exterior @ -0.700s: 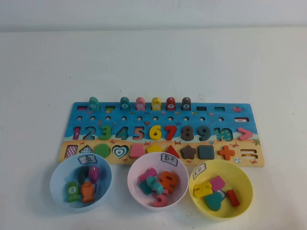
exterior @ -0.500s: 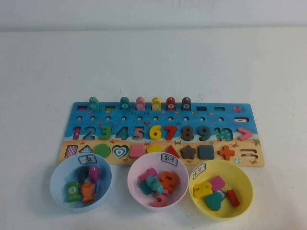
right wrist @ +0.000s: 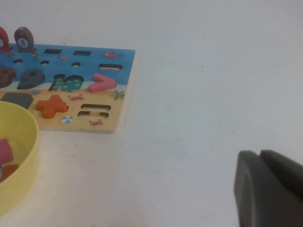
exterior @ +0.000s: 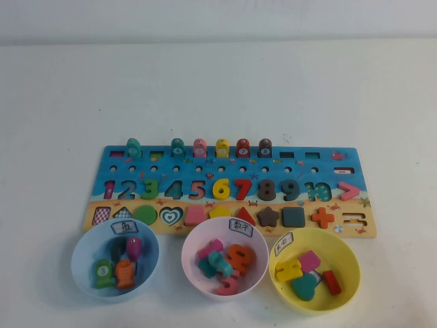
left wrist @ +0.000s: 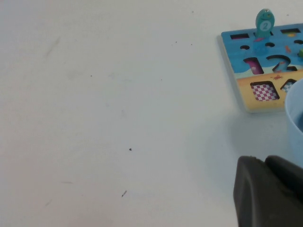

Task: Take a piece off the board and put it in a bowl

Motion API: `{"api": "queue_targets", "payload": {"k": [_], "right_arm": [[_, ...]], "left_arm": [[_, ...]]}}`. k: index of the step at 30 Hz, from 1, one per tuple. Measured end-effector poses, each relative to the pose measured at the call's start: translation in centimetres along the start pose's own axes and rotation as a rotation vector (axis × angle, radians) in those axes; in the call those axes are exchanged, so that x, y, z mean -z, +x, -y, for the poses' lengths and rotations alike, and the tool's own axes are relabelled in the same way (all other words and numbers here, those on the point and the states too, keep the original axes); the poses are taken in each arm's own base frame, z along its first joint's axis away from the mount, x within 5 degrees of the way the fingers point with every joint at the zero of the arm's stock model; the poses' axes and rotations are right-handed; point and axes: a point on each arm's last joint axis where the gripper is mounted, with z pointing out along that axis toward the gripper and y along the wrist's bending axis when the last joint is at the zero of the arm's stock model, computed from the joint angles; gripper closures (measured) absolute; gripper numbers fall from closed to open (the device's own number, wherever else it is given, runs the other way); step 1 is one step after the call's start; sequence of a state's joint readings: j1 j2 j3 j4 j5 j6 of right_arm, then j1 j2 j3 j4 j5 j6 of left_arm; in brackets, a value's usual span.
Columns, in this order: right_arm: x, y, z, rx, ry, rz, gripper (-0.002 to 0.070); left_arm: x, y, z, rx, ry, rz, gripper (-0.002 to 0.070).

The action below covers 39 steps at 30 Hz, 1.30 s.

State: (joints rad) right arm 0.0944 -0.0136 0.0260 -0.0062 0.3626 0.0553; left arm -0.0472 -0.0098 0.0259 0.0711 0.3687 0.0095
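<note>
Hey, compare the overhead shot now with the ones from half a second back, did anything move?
Nothing visibly changed. The yellow 6 sits in its slot on the board, and the pink bowl holds the same pieces. Neither arm shows overhead; the left claw and right claw are parked over bare table off the board's ends.

Matt painted board (exterior: 232,188), smooth bowl (exterior: 224,267)
</note>
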Motion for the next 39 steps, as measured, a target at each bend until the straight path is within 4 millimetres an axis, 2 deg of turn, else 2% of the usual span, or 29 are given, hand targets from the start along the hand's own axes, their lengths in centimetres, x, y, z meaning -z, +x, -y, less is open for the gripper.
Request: {"api": "queue_targets", "payload": {"k": [8, 11, 13, 16, 23, 26, 29, 33, 37, 39], "right_arm": [[0.0, 0.0, 0.0, 0.0, 0.0, 0.0, 0.0694], [0.0, 0.0, 0.0, 0.0, 0.0, 0.0, 0.0694], [0.0, 0.0, 0.0, 0.0, 0.0, 0.0, 0.0694], [0.0, 0.0, 0.0, 0.0, 0.0, 0.0, 0.0694], [0.0, 0.0, 0.0, 0.0, 0.0, 0.0, 0.0694], [0.0, 0.0, 0.0, 0.0, 0.0, 0.0, 0.0694], [0.0, 0.0, 0.0, 0.0, 0.0, 0.0, 0.0694], [0.0, 0.0, 0.0, 0.0, 0.0, 0.0, 0.0694], [0.0, 0.0, 0.0, 0.0, 0.0, 0.0, 0.0694], [0.0, 0.0, 0.0, 0.0, 0.0, 0.0, 0.0694]], "left_arm": [[0.0, -0.2, -0.1, -0.006, -0.006, 0.017, 0.0673], [0.0, -0.6, 0.3, 0.198, 0.035, 0.063, 0.0673], [0.1, -1.1, 0.5, 0.415, 0.082, 0.108, 0.0673], [0.2, -1.6, 0.6, 0.605, 0.12, 0.154, 0.0673], [0.3, -2.2, 0.5, 0.677, 0.133, 0.212, 0.0673], [0.4, -2.5, 0.4, 0.779, 0.153, 0.243, 0.0673], [0.9, -3.2, 0.8, 0.769, 0.181, 0.161, 0.0675], [2.1, -6.7, 1.2, 0.61, 0.194, -0.055, 0.0675], [2.7, -12.5, 1.3, 0.315, 0.238, -0.216, 0.0675], [2.1, -15.5, 1.2, 0.191, 0.264, -0.297, 0.0675]]}}
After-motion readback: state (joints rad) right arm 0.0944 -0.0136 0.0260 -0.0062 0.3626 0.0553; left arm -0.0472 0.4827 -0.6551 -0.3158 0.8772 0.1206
